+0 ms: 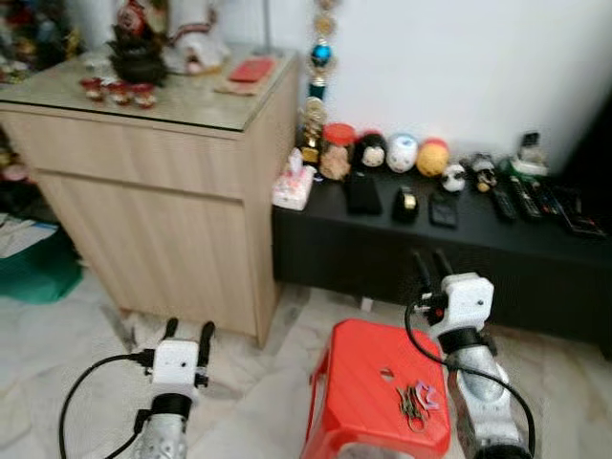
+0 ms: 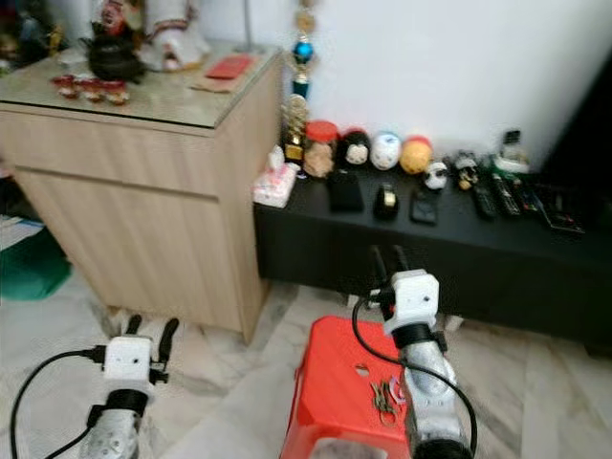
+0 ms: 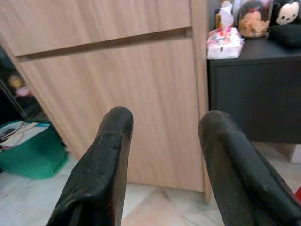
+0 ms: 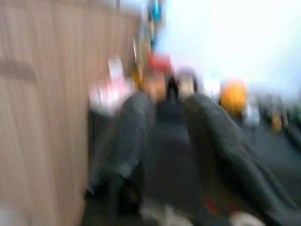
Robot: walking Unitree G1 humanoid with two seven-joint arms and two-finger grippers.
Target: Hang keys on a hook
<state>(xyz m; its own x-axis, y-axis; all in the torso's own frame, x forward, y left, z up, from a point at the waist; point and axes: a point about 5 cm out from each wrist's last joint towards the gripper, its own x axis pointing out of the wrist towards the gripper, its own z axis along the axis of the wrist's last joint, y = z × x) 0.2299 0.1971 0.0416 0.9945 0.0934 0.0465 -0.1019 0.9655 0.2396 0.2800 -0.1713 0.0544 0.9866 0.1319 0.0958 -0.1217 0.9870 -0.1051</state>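
Above floor, both hands forward, open.

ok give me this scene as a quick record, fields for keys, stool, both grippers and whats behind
keys: bunch of keys lying on the stool seat, untouched
stool: red plastic stool on the pale floor, in front of the black low cabinet
left gripper: left gripper open, well above the floor, facing the wooden cabinet
right gripper: right gripper open, raised beyond the stool, holding nothing
behind: small ornaments and remotes along the black low cabinet top
hook: none made out
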